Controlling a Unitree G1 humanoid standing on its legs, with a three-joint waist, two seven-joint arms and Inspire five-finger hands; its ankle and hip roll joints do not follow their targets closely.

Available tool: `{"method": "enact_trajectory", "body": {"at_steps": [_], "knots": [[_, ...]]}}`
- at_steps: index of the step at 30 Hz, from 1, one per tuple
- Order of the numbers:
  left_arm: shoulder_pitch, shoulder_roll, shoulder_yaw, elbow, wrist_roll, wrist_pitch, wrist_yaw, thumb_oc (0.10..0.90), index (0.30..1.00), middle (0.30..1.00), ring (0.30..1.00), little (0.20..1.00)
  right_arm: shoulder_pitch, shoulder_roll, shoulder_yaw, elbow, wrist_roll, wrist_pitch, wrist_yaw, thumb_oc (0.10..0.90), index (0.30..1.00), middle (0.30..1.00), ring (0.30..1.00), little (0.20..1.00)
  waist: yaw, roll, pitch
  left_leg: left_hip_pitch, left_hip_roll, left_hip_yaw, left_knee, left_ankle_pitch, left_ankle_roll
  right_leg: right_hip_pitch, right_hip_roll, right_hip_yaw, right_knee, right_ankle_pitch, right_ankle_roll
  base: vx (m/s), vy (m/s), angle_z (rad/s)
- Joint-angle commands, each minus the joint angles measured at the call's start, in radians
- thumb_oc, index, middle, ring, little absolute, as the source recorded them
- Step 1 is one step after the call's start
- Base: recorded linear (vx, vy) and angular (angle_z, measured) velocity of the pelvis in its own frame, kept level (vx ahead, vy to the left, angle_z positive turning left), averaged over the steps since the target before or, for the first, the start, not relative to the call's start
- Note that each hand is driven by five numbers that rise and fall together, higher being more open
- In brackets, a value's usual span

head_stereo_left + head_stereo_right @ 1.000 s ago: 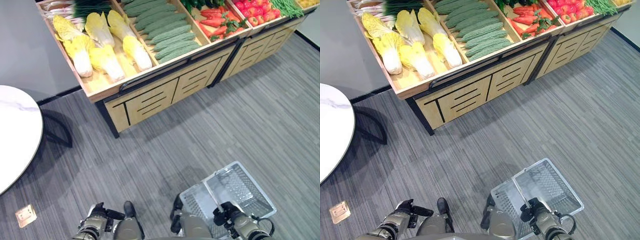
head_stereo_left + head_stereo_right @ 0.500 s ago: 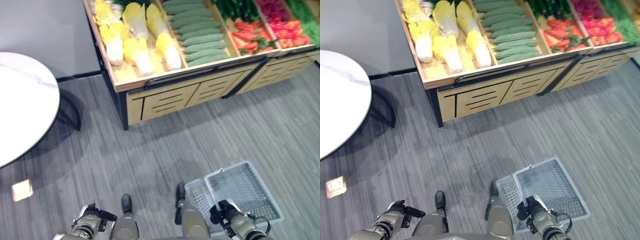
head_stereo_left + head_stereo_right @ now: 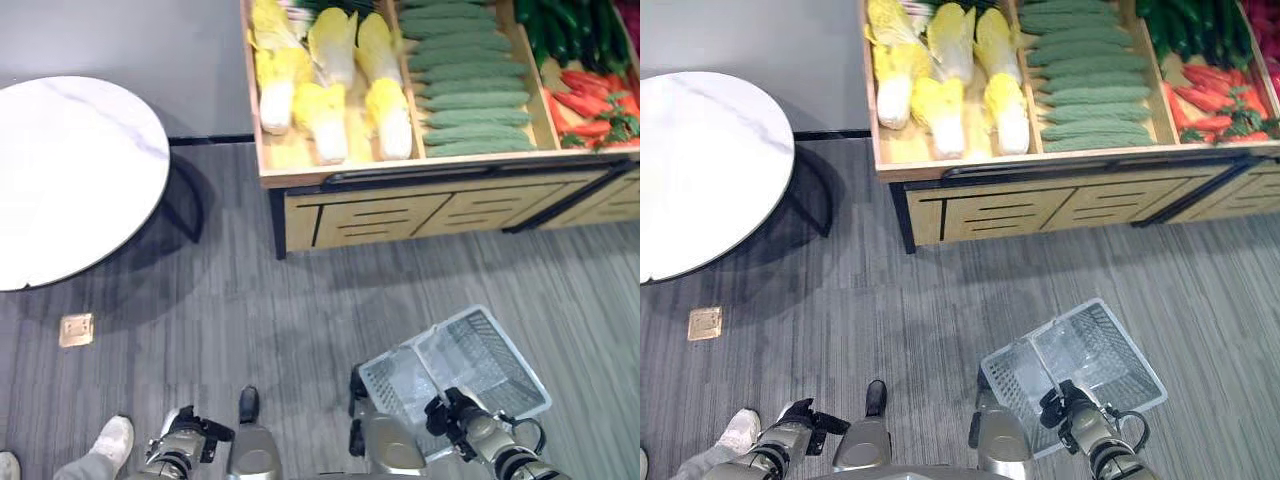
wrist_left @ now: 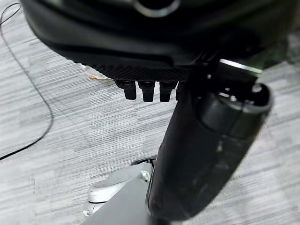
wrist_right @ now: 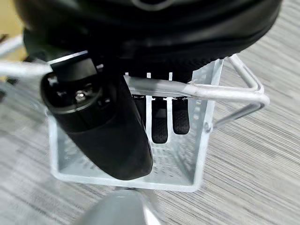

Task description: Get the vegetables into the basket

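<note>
The vegetables lie in a wooden stand: yellow-white cabbages [image 3: 322,85], bumpy green cucumbers [image 3: 470,92], dark green ones [image 3: 562,25] and red carrots [image 3: 590,100]. My right hand [image 3: 462,420] hangs low at my right side, and its fingers [image 5: 159,124] curl round the wire handle [image 5: 220,93] of the empty silver mesh basket [image 3: 495,350]. The basket hangs just above the grey carpet, well short of the stand. At my left side my left hand [image 3: 190,437] holds nothing, its fingers [image 4: 146,91] and thumb wide open.
A round white table [image 3: 70,170] on a black frame stands to the left. A small brass floor plate [image 3: 76,329] lies below it. A person's white shoe [image 3: 108,440] shows at the lower left. Grey carpet stretches between me and the stand's drawers [image 3: 400,210].
The camera has turned, so the stand now sits squarer and further right, and more of the table shows. A person's shoe has come into view. The basket stays in my right hand.
</note>
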Motion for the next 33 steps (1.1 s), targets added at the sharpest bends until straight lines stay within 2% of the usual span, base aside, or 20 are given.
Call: {"method": "enact_trajectory", "body": {"at_steps": [1, 3, 4, 6, 11, 13, 16, 17, 19, 20, 21, 22, 23, 25, 26, 27, 28, 29, 31, 33], "knots": [[0.032, 0.036, 0.023, 0.000, -0.058, -0.006, 0.061, 0.900, 1.000, 1.000, 1.000, 1.000, 0.036, -0.016, 0.042, 0.005, -0.006, 0.007, 0.006, 0.400, 0.300, 0.300, 0.300, 0.300, 0.012, -0.009, -0.053, -0.020, -0.031, -0.021, 0.071, -0.070, 0.003, -0.063, -0.069, 0.014, 0.091, -0.066, 0.095, 0.03, -0.101, 0.20], [0.028, 0.043, 0.037, -0.045, -0.101, -0.027, 0.077, 0.900, 1.000, 1.000, 1.000, 1.000, 0.035, -0.023, 0.046, 0.003, -0.015, 0.006, 0.010, 0.400, 0.300, 0.300, 0.300, 0.300, 0.018, 0.003, -0.061, -0.015, -0.023, -0.028, 0.066, -0.061, -0.003, -0.052, -0.063, 0.004, 0.089, -0.076, 0.091, 0.02, -0.111, 0.22], [0.031, 0.052, 0.046, -0.116, -0.128, -0.049, 0.087, 0.900, 1.000, 1.000, 1.000, 1.000, 0.030, -0.034, 0.050, -0.007, -0.022, 0.007, 0.011, 0.400, 0.300, 0.300, 0.300, 0.300, 0.019, 0.019, -0.068, -0.012, -0.017, -0.039, 0.063, -0.051, -0.008, -0.030, -0.057, -0.010, 0.083, -0.086, 0.086, 0.02, -0.150, 0.18], [0.035, 0.075, 0.063, -0.246, -0.159, -0.084, 0.101, 0.900, 1.000, 1.000, 1.000, 1.000, 0.026, -0.051, 0.048, -0.023, -0.031, 0.006, 0.017, 0.400, 0.300, 0.300, 0.300, 0.300, 0.023, 0.033, -0.075, -0.009, -0.011, -0.043, 0.061, -0.040, -0.012, -0.014, -0.048, -0.016, 0.080, -0.095, 0.080, 0.00, -0.105, 0.20], [0.130, 0.184, 0.177, -0.727, -0.165, -0.150, 0.089, 0.900, 1.000, 1.000, 1.000, 1.000, 0.030, -0.110, 0.003, -0.111, -0.032, 0.000, 0.043, 0.400, 0.300, 0.300, 0.300, 0.300, 0.022, 0.064, -0.087, 0.009, 0.007, -0.049, 0.048, -0.023, -0.021, 0.017, -0.029, -0.025, 0.078, -0.117, 0.068, -0.01, -0.072, 0.10], [0.143, 0.206, 0.217, -0.762, -0.148, -0.155, 0.086, 0.900, 1.000, 1.000, 1.000, 1.000, 0.033, -0.122, -0.010, -0.112, -0.033, 0.000, 0.059, 0.400, 0.300, 0.300, 0.300, 0.300, 0.017, 0.072, -0.095, 0.017, 0.011, -0.045, 0.042, -0.023, -0.023, 0.027, -0.026, -0.025, 0.077, -0.124, 0.064, 0.01, -0.013, 0.03], [0.123, 0.288, 0.238, -0.868, -0.051, -0.147, 0.092, 0.900, 1.000, 1.000, 1.000, 1.000, 0.043, -0.123, -0.015, -0.101, -0.038, -0.001, 0.072, 0.400, 0.300, 0.300, 0.300, 0.300, 0.008, 0.088, -0.106, 0.028, 0.012, -0.041, 0.040, -0.027, -0.024, 0.039, -0.023, -0.024, 0.077, -0.130, 0.062, 0.01, -0.009, -0.03], [0.124, 0.289, 0.239, -0.870, -0.050, -0.145, 0.091, 0.900, 1.000, 1.000, 1.000, 1.000, 0.043, -0.122, -0.015, -0.101, -0.038, -0.001, 0.072, 0.400, 0.300, 0.300, 0.300, 0.300, 0.009, 0.087, -0.106, 0.029, 0.012, -0.040, 0.040, -0.027, -0.024, 0.040, -0.022, -0.023, 0.077, -0.130, 0.062, 0.03, 0.005, -0.07], [0.118, 0.384, 0.251, -0.973, 0.092, -0.134, 0.106, 0.900, 1.000, 1.000, 1.000, 1.000, 0.057, -0.128, -0.019, -0.102, -0.048, -0.006, 0.076, 0.400, 0.300, 0.300, 0.300, 0.300, -0.001, 0.102, -0.115, 0.040, 0.011, -0.037, 0.038, -0.034, -0.025, 0.048, -0.023, -0.016, 0.072, -0.132, 0.062, 0.03, 0.010, -0.05], [0.118, 0.384, 0.251, -0.974, 0.092, -0.133, 0.106, 0.900, 1.000, 1.000, 1.000, 1.000, 0.057, -0.128, -0.019, -0.102, -0.048, -0.006, 0.076, 0.400, 0.300, 0.300, 0.300, 0.300, -0.001, 0.102, -0.115, 0.040, 0.011, -0.037, 0.038, -0.034, -0.025, 0.049, -0.023, -0.016, 0.072, -0.131, 0.062, 0.05, 0.029, -0.03], [0.112, 0.475, 0.254, -1.020, 0.195, -0.129, 0.109, 0.900, 1.000, 1.000, 1.000, 1.000, 0.066, -0.136, -0.018, -0.100, -0.059, -0.014, 0.075, 0.400, 0.300, 0.300, 0.300, 0.300, -0.010, 0.112, -0.125, 0.052, 0.011, -0.029, 0.031, -0.039, -0.026, 0.054, -0.023, -0.012, 0.071, -0.133, 0.063, 0.06, 0.032, -0.03], [0.110, 0.520, 0.261, -1.047, 0.233, -0.123, 0.109, 0.900, 1.000, 1.000, 1.000, 1.000, 0.075, -0.139, -0.020, -0.099, -0.063, -0.018, 0.074, 0.400, 0.300, 0.300, 0.300, 0.300, -0.014, 0.117, -0.131, 0.058, 0.011, -0.024, 0.026, -0.041, -0.026, 0.056, -0.024, -0.010, 0.069, -0.132, 0.065, 0.08, 0.045, -0.10], [0.089, 0.587, 0.251, -1.054, 0.286, -0.122, 0.105, 0.900, 1.000, 1.000, 1.000, 1.000, 0.083, -0.143, -0.018, -0.101, -0.067, -0.023, 0.074, 0.400, 0.300, 0.300, 0.300, 0.300, -0.022, 0.125, -0.135, 0.067, 0.011, -0.019, 0.019, -0.043, -0.026, 0.061, -0.022, -0.003, 0.066, -0.132, 0.066, 0.06, 0.033, -0.14], [0.066, 0.661, 0.235, -1.077, 0.355, -0.120, 0.108, 0.900, 1.000, 1.000, 1.000, 1.000, 0.094, -0.147, -0.010, -0.102, -0.078, -0.032, 0.070, 0.400, 0.300, 0.300, 0.300, 0.300, -0.037, 0.138, -0.147, 0.072, 0.008, -0.015, 0.012, -0.044, -0.026, 0.059, -0.025, 0.003, 0.065, -0.129, 0.069, 0.04, 0.035, -0.15], [0.062, 0.663, 0.232, -1.076, 0.357, -0.118, 0.107, 0.900, 1.000, 1.000, 1.000, 1.000, 0.095, -0.144, -0.012, -0.102, -0.078, -0.032, 0.069, 0.400, 0.300, 0.300, 0.300, 0.300, -0.035, 0.136, -0.147, 0.073, 0.008, -0.014, 0.011, -0.044, -0.026, 0.059, -0.025, 0.004, 0.064, -0.129, 0.069, 0.06, 0.057, -0.09], [0.026, 0.744, 0.192, -1.066, 0.427, -0.121, 0.100, 0.900, 1.000, 1.000, 1.000, 1.000, 0.101, -0.144, 0.000, -0.097, -0.091, -0.046, 0.066, 0.400, 0.300, 0.300, 0.300, 0.300, -0.051, 0.149, -0.157, 0.082, 0.005, -0.004, 0.003, -0.046, -0.026, 0.057, -0.028, 0.013, 0.063, -0.125, 0.073, 0.04, 0.041, -0.12], [0.023, 0.745, 0.190, -1.065, 0.427, -0.122, 0.100, 0.900, 1.000, 1.000, 1.000, 1.000, 0.102, -0.144, -0.001, -0.097, -0.091, -0.046, 0.066, 0.400, 0.300, 0.300, 0.300, 0.300, -0.049, 0.148, -0.157, 0.082, 0.005, -0.004, 0.002, -0.045, -0.026, 0.057, -0.028, 0.013, 0.063, -0.125, 0.073, 0.08, 0.081, -0.14], [-0.014, 0.817, 0.151, -1.054, 0.492, -0.113, 0.097, 0.900, 1.000, 1.000, 1.000, 1.000, 0.105, -0.145, 0.013, -0.094, -0.104, -0.056, 0.061, 0.400, 0.300, 0.300, 0.300, 0.300, -0.068, 0.161, -0.163, 0.090, 0.000, 0.008, -0.007, -0.046, -0.026, 0.053, -0.030, 0.024, 0.060, -0.119, 0.077, 0.05, 0.054, -0.16], [-0.070, 0.879, 0.091, -1.044, 0.564, -0.109, 0.095, 0.900, 1.000, 1.000, 1.000, 1.000, 0.108, -0.146, 0.023, -0.097, -0.116, -0.066, 0.056, 0.400, 0.300, 0.300, 0.300, 0.300, -0.082, 0.172, -0.169, 0.095, -0.005, 0.020, -0.020, -0.044, -0.026, 0.046, -0.032, 0.036, 0.056, -0.111, 0.083, 0.04, 0.073, -0.17], [-0.178, 0.952, -0.024, -0.991, 0.646, -0.107, 0.087, 0.900, 1.000, 1.000, 1.000, 1.000, 0.117, -0.152, 0.038, -0.103, -0.129, -0.081, 0.056, 0.400, 0.300, 0.300, 0.300, 0.300, -0.104, 0.185, -0.174, 0.095, -0.009, 0.038, -0.038, -0.038, -0.028, 0.027, -0.037, 0.051, 0.049, -0.098, 0.092, 0.03, 0.088, -0.33]]}}
